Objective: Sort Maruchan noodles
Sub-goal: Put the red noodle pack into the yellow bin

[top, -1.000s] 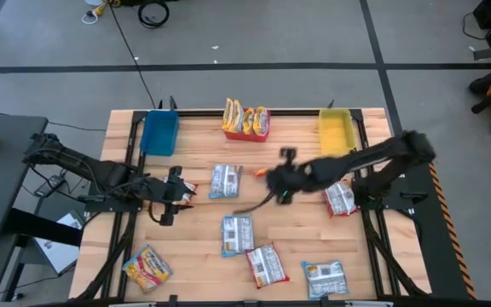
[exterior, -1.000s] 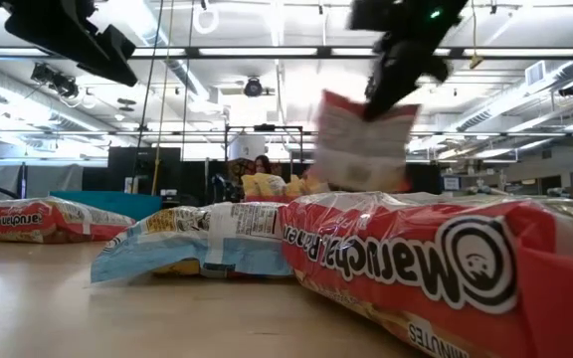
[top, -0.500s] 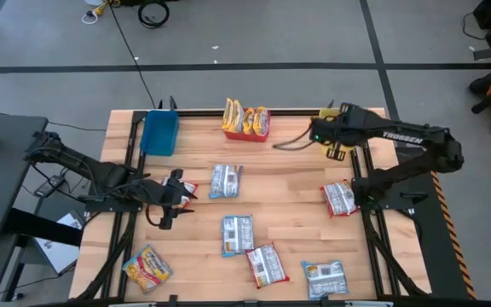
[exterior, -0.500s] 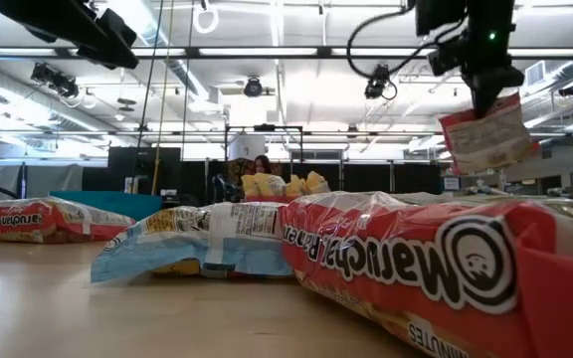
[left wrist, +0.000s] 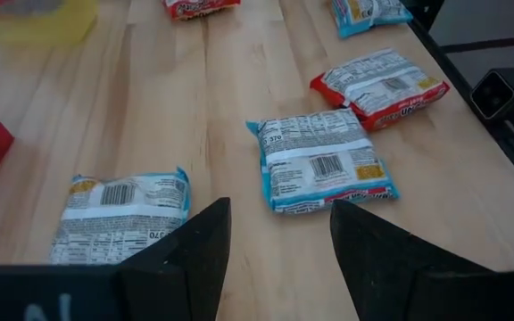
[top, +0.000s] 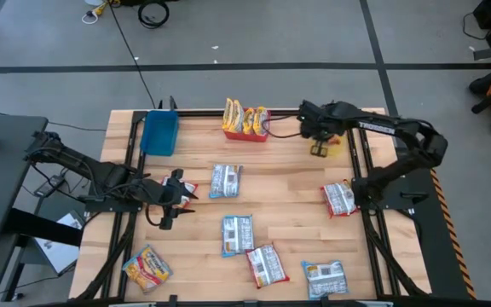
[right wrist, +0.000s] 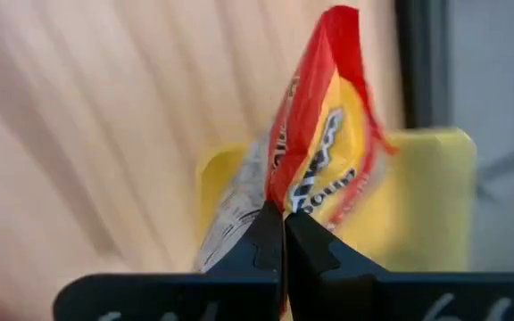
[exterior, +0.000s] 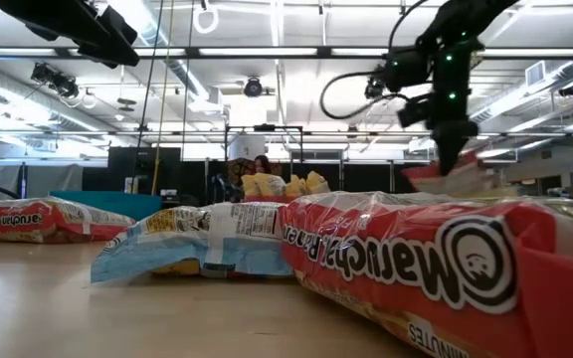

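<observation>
Now, from above, the right gripper [top: 320, 139] has swung from mid-table a second ago to the yellow plastic bin [top: 341, 128] at the far right edge, so the carried packet has reached a drop-off spot, though release is not yet made. The right arm stretches across the back of the table; the left gripper [top: 175, 198] hangs unmoved near the left edge, just beside a red-and-white packet [top: 187, 189]. 6 more crinkly packets lie loose on the wooden table [top: 288, 196], and the red plastic bin [top: 246, 128] holds yellow ones.

At table height, the right gripper [exterior: 453, 164] points straight down with a red packet edge [exterior: 436, 179] under it, lower than half a second ago.

Past the left wrist, 2 dark fingers [left wrist: 190, 259] stand well apart with nothing between them, above blue-and-white packets [left wrist: 321, 162].

Past the right wrist, the jaws are pinched tight on the red-and-yellow noodle packet [right wrist: 324, 152], dangling over the yellow bin [right wrist: 435, 196].
</observation>
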Robot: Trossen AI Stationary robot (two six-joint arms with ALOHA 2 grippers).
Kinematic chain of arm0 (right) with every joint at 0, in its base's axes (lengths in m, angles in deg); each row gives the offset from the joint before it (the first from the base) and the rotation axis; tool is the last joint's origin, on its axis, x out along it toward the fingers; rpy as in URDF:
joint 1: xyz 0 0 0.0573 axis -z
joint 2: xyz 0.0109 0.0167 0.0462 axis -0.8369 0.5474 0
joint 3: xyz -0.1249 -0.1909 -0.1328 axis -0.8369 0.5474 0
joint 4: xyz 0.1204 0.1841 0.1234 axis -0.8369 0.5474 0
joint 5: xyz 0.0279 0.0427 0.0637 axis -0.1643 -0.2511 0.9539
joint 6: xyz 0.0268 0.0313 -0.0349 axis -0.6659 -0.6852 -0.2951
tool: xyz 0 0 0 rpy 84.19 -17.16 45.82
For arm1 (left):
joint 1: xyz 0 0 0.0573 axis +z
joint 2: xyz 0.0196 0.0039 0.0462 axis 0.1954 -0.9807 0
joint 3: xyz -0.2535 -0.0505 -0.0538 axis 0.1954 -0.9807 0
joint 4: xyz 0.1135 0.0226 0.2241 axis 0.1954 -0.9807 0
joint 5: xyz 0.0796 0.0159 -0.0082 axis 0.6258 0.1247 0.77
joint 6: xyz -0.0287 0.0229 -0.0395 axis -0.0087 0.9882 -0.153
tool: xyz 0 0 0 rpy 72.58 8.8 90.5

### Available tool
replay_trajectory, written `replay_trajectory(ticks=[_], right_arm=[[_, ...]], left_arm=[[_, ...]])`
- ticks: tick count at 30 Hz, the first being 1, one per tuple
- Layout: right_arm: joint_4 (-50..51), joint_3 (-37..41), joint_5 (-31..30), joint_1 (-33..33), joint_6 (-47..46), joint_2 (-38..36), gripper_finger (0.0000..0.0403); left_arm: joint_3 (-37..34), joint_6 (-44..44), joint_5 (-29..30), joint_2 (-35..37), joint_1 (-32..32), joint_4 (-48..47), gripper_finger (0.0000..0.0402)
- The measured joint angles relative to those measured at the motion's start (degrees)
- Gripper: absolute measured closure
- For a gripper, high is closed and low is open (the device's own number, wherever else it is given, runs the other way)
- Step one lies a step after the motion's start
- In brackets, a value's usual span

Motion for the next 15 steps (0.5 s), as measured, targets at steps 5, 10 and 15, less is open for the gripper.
replay_trajectory(ticks=[5,10,15], right_arm=[[-5.89,0.0,3.18,-0.96,-1.38,1.22,0.04],[-9.01,0.0,2.44,3.02,-1.02,-0.08,0.04],[-11.76,0.15,3.27,8.15,-0.19,0.08,0.04]], left_arm=[[0.0,2.79,0.08,0.0,1.18,1.0,0.0205],[0.04,3.18,0.13,0.0,2.94,2.47,0.0205],[0.04,3.43,0.12,0.0,3.45,2.4,0.0205]])
